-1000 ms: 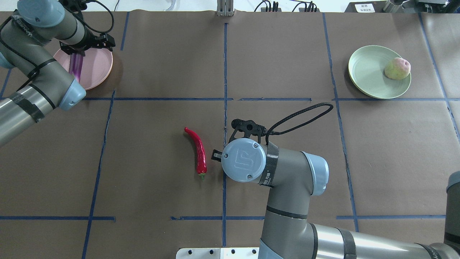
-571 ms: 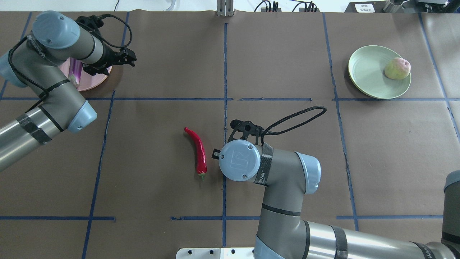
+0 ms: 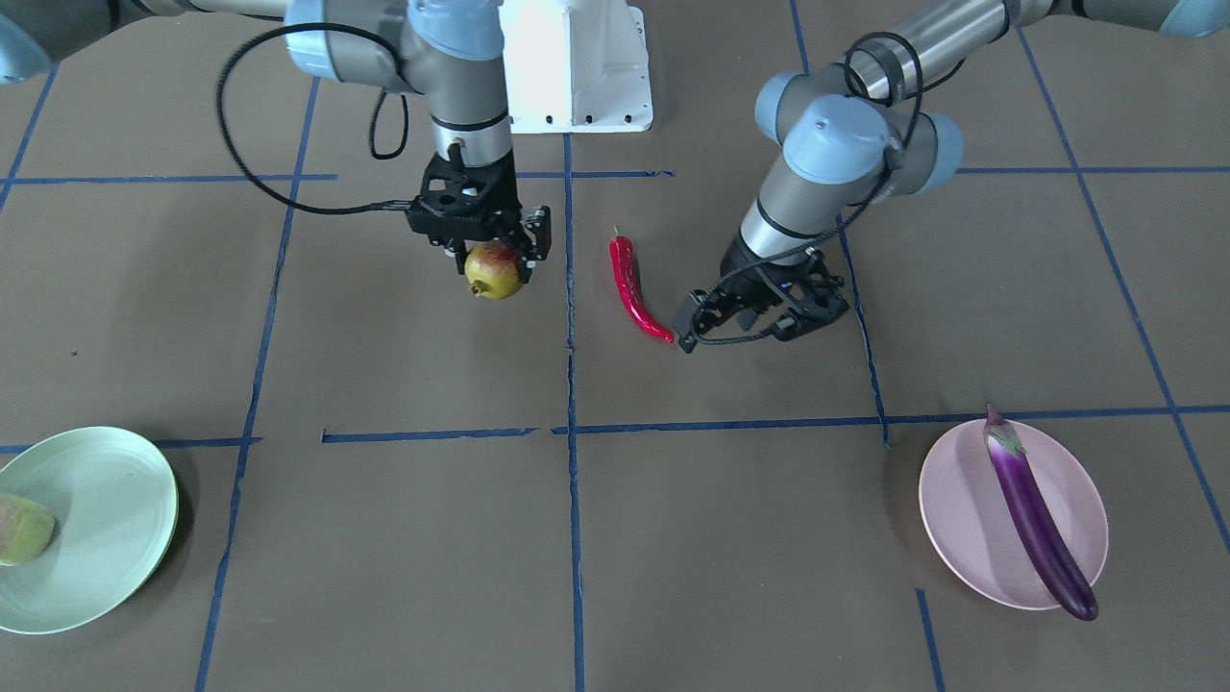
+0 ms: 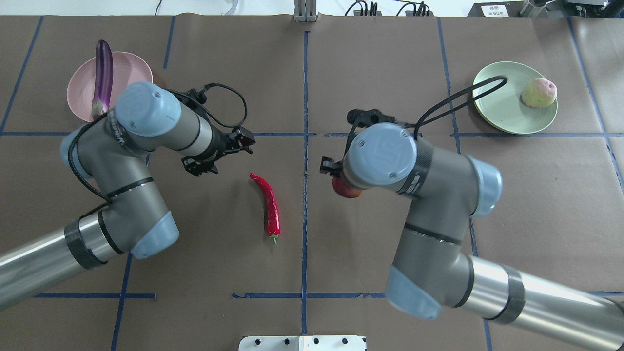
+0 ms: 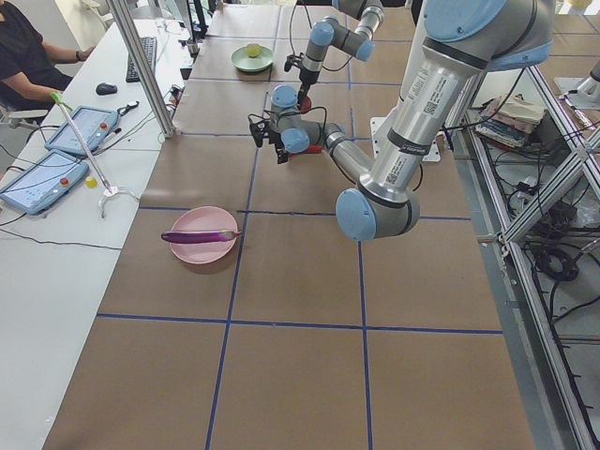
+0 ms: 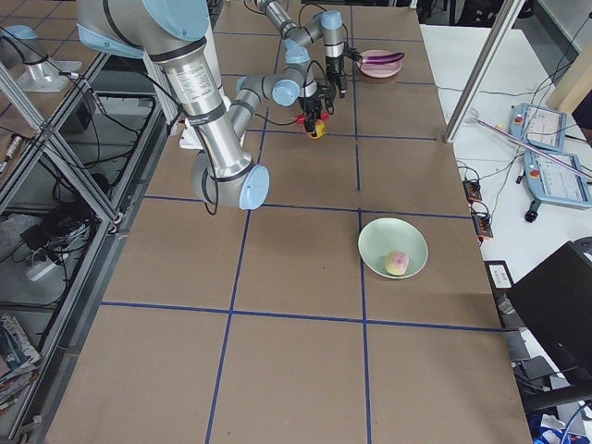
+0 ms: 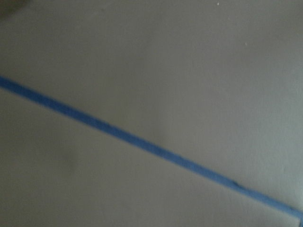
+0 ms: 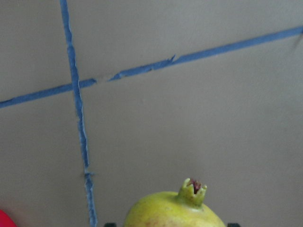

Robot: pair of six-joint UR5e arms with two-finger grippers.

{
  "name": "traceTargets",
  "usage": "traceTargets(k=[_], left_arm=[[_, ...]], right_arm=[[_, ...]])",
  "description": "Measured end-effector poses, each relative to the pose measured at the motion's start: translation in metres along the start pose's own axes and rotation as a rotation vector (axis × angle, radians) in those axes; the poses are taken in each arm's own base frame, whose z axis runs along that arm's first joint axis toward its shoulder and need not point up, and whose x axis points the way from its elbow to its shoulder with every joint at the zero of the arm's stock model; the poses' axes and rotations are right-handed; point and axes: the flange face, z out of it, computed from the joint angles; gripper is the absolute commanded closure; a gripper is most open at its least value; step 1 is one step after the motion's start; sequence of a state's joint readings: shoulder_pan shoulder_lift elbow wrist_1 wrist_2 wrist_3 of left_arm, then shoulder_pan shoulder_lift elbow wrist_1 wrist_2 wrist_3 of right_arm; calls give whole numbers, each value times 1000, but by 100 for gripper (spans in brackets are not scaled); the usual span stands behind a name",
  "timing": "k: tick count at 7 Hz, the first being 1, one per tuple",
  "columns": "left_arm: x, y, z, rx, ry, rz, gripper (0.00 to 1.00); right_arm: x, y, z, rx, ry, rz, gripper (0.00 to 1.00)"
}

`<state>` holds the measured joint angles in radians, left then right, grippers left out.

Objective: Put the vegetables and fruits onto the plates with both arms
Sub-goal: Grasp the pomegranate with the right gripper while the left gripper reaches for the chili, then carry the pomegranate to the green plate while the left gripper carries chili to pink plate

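Note:
The red chili pepper [image 4: 268, 202] [image 3: 634, 288] lies on the table near the centre. My left gripper [image 4: 226, 152] [image 3: 754, 315] hovers open and empty just left of its tip. My right gripper [image 3: 492, 252] is shut on the red-and-yellow-green pomegranate [image 3: 495, 270] [image 8: 176, 213] and holds it above the table; the wrist mostly hides it in the overhead view [image 4: 343, 189]. The purple eggplant [image 4: 102, 78] [image 3: 1033, 514] lies across the pink plate [image 4: 131, 73] [image 3: 951, 509]. The pale green fruit [image 4: 538, 92] sits on the mint plate [image 4: 497, 100] [image 3: 96, 529].
Brown paper with blue tape lines [image 4: 305, 97] covers the table. The white base block [image 3: 577, 67] stands at the robot's edge. An operator [image 5: 23, 56] sits at a side desk with tablets [image 5: 42, 183].
My left arm swung from the pink plate toward the chili, leaving the eggplant on the plate. My right arm rose and shifted away from the chili with the pomegranate.

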<state>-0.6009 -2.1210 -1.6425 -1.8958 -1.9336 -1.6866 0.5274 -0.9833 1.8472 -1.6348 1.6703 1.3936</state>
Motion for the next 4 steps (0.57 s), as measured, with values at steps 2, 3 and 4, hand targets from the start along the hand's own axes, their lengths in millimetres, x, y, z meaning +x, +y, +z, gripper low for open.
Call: traceTargets(k=[2,3,4], left_arm=[[28,87,17,-43,-100,26,15],[32,107,24,-46,-121,44,21],[38,112,32,-33,-133,53,42]], right_arm=[[85,-113,-9,47,93,-164,99],[123,-160,-2,55,158,-228,99],[155,-197,7,52,216,-275,99]])
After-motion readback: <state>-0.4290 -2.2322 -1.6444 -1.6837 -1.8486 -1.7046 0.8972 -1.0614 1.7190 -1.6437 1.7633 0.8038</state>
